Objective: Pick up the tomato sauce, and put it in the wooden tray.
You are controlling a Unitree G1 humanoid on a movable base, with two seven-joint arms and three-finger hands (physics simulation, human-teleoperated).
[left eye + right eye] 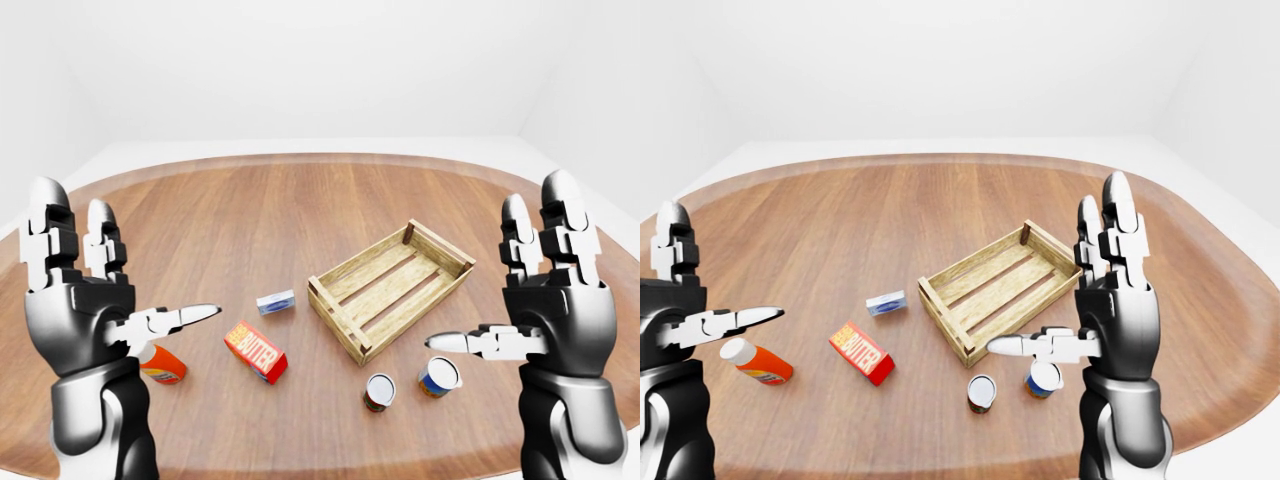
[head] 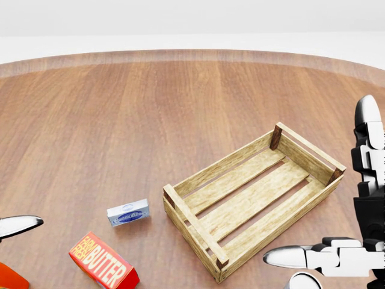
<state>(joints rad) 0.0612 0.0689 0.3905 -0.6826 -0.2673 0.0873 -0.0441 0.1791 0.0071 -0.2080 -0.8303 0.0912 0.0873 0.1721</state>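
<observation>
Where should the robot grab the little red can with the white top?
Around its round side wall, probably. The red can stands upright, so fingers can wrap its middle. Come from the left-eye view's bottom edge with the right hand: the blue can stands close on its right and the wooden tray above.
</observation>
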